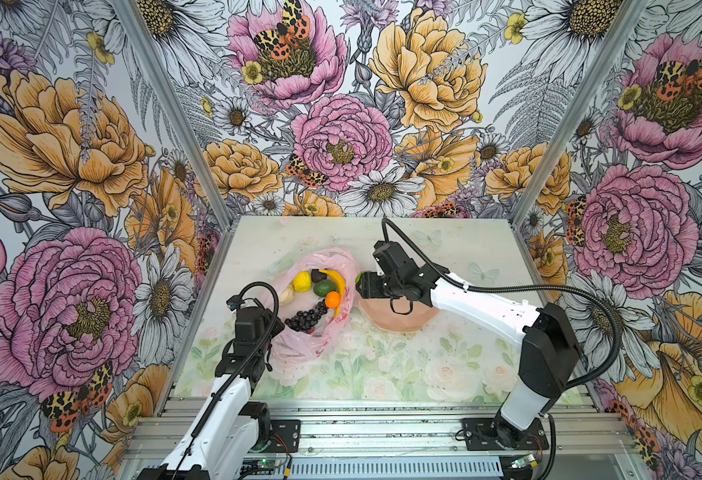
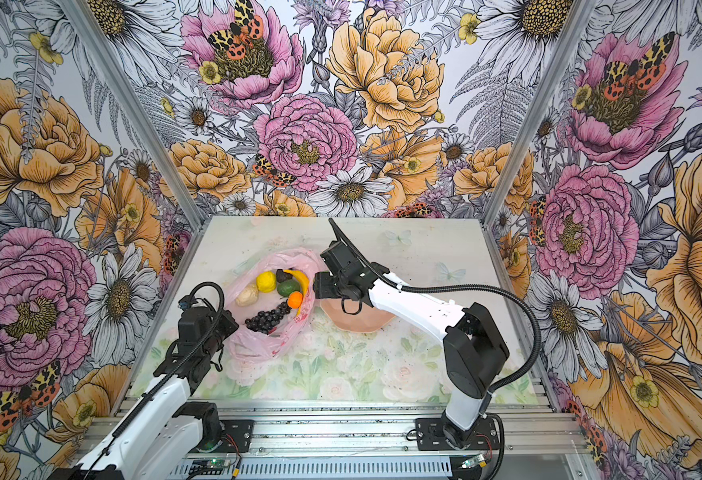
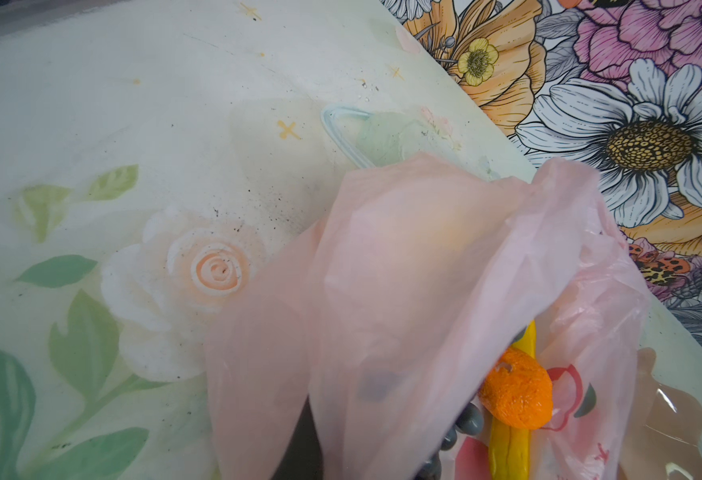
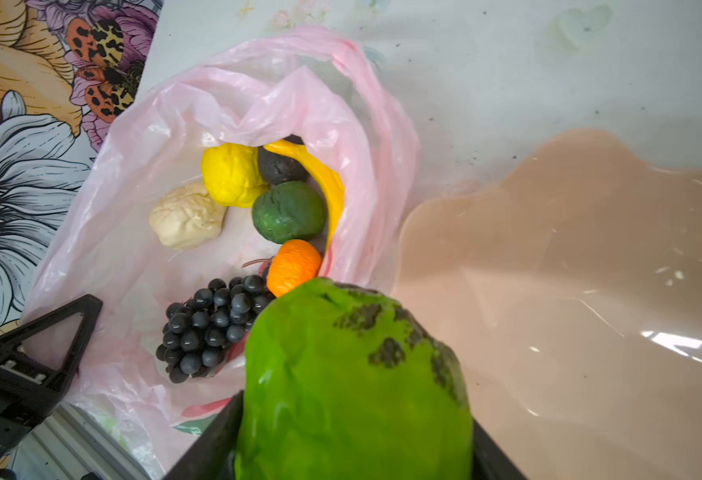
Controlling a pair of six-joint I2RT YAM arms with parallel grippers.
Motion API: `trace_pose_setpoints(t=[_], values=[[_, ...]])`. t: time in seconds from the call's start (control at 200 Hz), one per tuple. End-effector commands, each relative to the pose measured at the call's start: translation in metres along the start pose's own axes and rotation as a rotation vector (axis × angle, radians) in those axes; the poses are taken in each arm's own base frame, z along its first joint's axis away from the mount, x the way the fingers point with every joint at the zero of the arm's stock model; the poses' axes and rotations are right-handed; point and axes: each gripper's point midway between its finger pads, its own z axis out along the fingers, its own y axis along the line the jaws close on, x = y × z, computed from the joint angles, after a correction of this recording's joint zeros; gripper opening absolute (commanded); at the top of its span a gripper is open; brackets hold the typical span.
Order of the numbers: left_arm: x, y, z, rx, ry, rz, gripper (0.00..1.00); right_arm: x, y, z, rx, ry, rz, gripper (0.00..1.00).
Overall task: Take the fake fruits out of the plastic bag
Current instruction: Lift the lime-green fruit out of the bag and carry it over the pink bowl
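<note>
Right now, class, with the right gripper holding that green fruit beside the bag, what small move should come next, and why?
Probably carry the lime a little sideways until it hangs over the peach dish. The right gripper is shut on it, it is already out of the plastic bag, and it sits at the border between bag and dish, whose visible part is bare.

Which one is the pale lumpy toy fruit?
Find the crinkly translucent pink plastic bag lying open on the left of the flowery table in both top views. Inside it, the beige lumpy piece sits at the pile's left edge, beside the round yellow lemon. It is the only pale, cream-coloured fruit; its neighbours are all bright or dark.
</note>
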Motion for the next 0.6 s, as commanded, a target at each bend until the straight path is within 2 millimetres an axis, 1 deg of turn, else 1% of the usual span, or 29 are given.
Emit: trace_pose_setpoints(t=[0.0, 0.145, 0.315, 0.455, 0.595], values=[[-0.004, -0.002, -0.001, 0.013, -0.029, 0.012, 0.13, -0.01, -0.011, -0.014, -0.039, -0.036, 0.071, 0.58], [-0.004, -0.002, -0.001, 0.012, -0.03, 0.013, 0.13, -0.009, -0.035, -0.012, -0.015, -0.038, 0.126, 0.58], [-0.005, -0.002, -0.002, 0.012, -0.031, 0.014, 0.13, -0.001, -0.06, 0.006, -0.012, 0.004, 0.22, 0.58], [-0.006, -0.002, -0.002, 0.01, -0.033, 0.015, 0.14, -0.003, -0.067, 0.017, -0.02, -0.006, 0.251, 0.59], [-0.006, -0.002, -0.003, 0.01, -0.037, 0.014, 0.14, -0.003, -0.071, 0.033, -0.034, 0.008, 0.291, 0.59]])
